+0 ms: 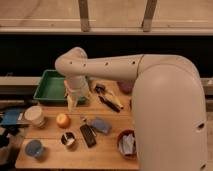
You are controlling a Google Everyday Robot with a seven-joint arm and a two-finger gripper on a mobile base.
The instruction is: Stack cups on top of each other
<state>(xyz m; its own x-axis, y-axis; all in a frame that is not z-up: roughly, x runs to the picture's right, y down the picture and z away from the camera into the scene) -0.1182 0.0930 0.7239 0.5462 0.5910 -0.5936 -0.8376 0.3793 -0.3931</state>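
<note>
The robot's pale arm (pixel 110 67) reaches from the right across the far part of the wooden desk (pixel 102 152), bends at a rounded joint and turns downward. Its pincer (pixel 71 102) hangs at the near right corner of the green tray (pixel 50 86), well above the desk. It is partly open, and nothing can be seen in its hold. The three cups stand apart from one another on the left half of the desk, none stacked. The cream-white cup (pixel 34 115) is at the left edge, near and to the left of the pincer. The shiny metal cup (pixel 68 139) with its dark inside stands nearer to the camera, roughly below the pincer in the view. The light-blue cup (pixel 34 148) sits at the near left corner. A round orange fruit (pixel 62 120) lies between the cream-white cup and the metal cup. Just right of the metal cup lies a dark oblong object (pixel 88 135), and a blue-grey pad (pixel 102 125) lies beside that. A reddish-brown bowl (pixel 128 144) holding pale cloth is at the near right, partly behind the robot's body. A purple bowl (pixel 124 88) sits at the far right under the arm, with a long yellow item (pixel 113 100) to its left.
</note>
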